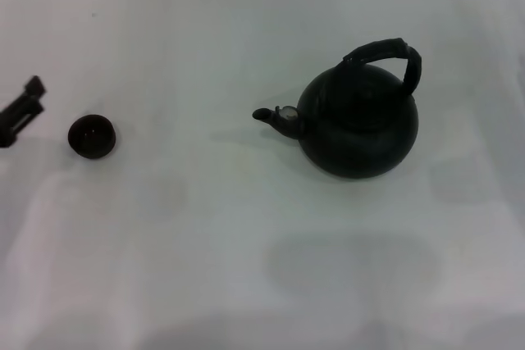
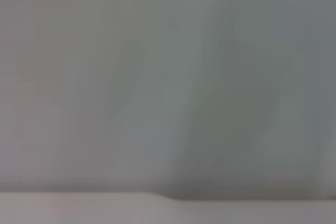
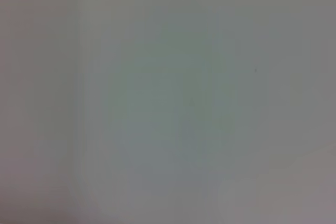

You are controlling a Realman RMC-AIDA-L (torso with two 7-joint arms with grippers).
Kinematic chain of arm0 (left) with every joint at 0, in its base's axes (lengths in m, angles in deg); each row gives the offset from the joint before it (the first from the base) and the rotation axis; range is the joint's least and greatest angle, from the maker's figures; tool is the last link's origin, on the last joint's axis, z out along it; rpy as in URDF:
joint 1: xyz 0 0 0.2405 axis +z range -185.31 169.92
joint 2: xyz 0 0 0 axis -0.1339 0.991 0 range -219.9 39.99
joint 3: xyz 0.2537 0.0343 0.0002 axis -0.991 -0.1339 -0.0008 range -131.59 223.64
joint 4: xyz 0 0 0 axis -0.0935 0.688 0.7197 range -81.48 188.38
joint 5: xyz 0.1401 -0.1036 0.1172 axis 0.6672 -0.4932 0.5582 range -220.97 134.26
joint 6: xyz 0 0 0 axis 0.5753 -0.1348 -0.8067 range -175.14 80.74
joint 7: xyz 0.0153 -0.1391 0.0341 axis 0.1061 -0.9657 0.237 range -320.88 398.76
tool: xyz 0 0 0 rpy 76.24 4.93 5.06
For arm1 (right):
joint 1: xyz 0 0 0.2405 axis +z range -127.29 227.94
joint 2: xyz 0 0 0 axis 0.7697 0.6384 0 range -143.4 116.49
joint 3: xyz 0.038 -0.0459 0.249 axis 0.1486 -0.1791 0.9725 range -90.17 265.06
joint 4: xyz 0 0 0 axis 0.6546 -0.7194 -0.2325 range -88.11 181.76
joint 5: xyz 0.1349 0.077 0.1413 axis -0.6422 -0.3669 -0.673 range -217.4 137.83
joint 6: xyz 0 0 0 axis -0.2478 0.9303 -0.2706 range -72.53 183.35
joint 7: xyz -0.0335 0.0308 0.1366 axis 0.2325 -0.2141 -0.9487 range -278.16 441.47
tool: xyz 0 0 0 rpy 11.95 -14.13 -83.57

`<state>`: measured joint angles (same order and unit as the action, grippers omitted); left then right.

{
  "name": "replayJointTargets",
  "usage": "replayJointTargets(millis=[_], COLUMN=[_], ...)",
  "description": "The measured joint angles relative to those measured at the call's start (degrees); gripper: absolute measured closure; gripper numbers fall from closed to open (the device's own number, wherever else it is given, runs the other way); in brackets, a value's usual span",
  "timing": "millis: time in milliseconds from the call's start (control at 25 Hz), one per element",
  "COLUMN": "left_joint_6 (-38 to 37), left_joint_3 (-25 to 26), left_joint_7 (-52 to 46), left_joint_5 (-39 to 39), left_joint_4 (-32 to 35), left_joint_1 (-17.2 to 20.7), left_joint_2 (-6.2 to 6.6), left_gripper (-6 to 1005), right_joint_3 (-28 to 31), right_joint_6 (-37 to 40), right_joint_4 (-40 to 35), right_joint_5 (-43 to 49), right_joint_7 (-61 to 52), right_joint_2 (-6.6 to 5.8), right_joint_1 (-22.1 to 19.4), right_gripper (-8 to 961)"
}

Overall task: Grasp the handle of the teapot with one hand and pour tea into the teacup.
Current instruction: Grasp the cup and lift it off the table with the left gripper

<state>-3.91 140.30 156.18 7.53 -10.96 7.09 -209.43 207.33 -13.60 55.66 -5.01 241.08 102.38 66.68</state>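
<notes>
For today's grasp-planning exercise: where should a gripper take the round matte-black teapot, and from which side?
Grip the arched black handle at its crest, coming from above. It stands clear over the upright teapot, and its spout points at the small dark teacup.

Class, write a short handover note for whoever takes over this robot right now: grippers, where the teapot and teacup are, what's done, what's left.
Left gripper: at the table's left edge, just left of the teacup, holding nothing.
Right gripper: out of view.
Teapot: upright on the table, right of centre, spout pointing left toward the teacup; handle free.
Done: nothing; no tea stream is visible.
Left: grasp the handle, lift, carry to the teacup, pour.
</notes>
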Motion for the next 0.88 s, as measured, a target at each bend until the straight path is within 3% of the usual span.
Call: replayJointTargets(millis=[520, 880], left_joint_6=[-11.8, -10.4], left_joint_3=[-7.7, -8.0], left_joint_7=[-7.0, -11.9], left_joint_5=[4.5, 8.0], left_joint_4=[-1.2, 3.3], left_joint_1=[-3.0, -6.7], left_joint_2=[0.38, 0.77], left_gripper=[134, 127], right_joint_3=[0.2, 0.3], right_joint_6=[0.3, 0.4], right_joint_4=[-0.7, -0.5], right_joint_5=[-0.1, -0.1], right_joint_7=[0.0, 0.0], right_joint_2=[0.00, 0.00], right_joint_1=[-0.1, 0.1], right_gripper=[531, 532])
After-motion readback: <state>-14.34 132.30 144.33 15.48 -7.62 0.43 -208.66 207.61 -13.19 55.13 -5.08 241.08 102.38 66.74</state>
